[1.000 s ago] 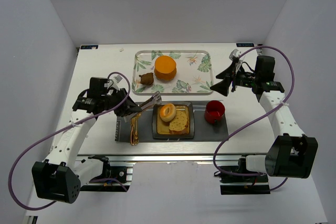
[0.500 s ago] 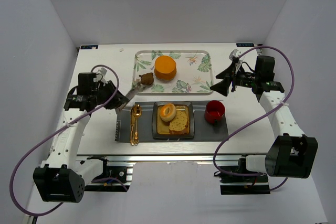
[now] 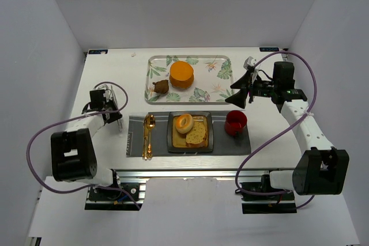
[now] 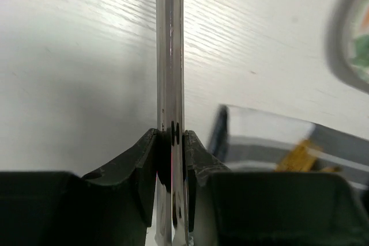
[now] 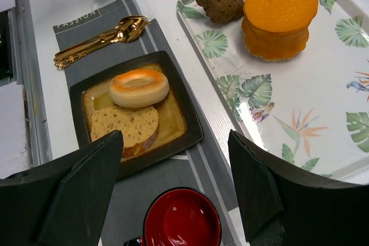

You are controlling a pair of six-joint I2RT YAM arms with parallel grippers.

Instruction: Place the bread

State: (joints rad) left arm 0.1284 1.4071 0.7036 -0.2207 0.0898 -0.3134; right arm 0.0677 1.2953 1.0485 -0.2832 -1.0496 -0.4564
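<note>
Left gripper (image 4: 172,135), clamped on thin metal tongs (image 4: 170,56), now sits well left of the plate (image 3: 210,139), no longer over it. The bread (image 3: 197,134) lies on that plate. Right gripper (image 5: 174,142) gapes wide and holds nothing.

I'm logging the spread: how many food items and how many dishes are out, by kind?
Food: 4 (bread, ring bun, orange cake, brown lump)
Dishes: 3 (dark plate, leaf-print tray, red cup)
Total: 7
</note>
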